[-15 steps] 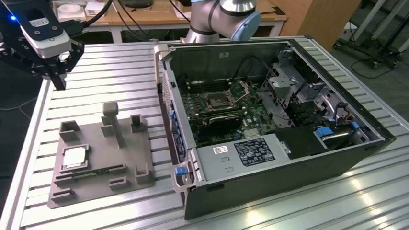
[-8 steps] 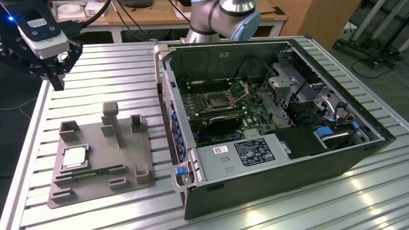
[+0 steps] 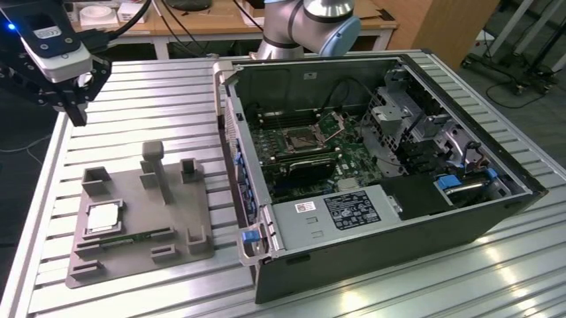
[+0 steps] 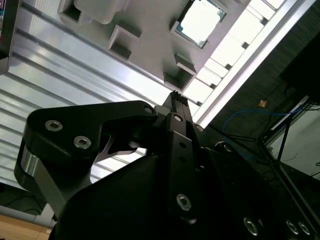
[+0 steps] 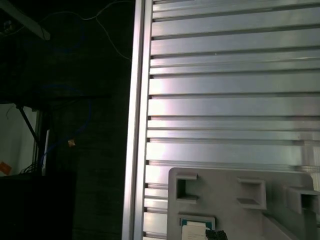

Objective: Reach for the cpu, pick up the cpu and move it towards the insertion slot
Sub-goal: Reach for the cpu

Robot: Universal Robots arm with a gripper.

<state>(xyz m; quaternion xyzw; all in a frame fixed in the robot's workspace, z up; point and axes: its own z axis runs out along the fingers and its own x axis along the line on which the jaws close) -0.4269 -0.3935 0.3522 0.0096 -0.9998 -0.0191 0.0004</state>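
**While the small, flat, silvery square cpu (image 3: 102, 217) lies in its grey plastic tray (image 3: 132, 260), the black metal gripper (image 3: 78, 118) hangs well apart from it**

Where the shiny silver slatted table (image 3: 132, 86) reaches its far corner on the exterior view's left, the gripper hangs in the air and points down. It touches nothing. Its jaws are shut.

The cpu rests flat in a square pocket of the tray, on the tray's left side in the exterior view. The tray lies on the near left part of the table. Just on the near side of the cpu, a long thin green memory stick (image 3: 124, 240) lies in a groove of the same tray. Grey blocks stand up from the tray on its far side.

In the second wrist view the gripper (image 4: 175, 96) shows dark and close, and past it the cpu (image 4: 201, 21) shines in the tray (image 4: 150, 50). In the first wrist view a strip of the cpu (image 5: 197, 226) shows at the edge of the tray (image 5: 230, 200).

The big black open computer case (image 3: 372, 268) lies on the table on the exterior view's right, just beside the tray. Inside it is a green circuit board (image 3: 354, 156). The square insertion slot (image 3: 301, 139), with a dark middle and a shiny metal frame, sits on that board. Its metal bracket is tilted up. The slot is well apart from the cpu and from the gripper.
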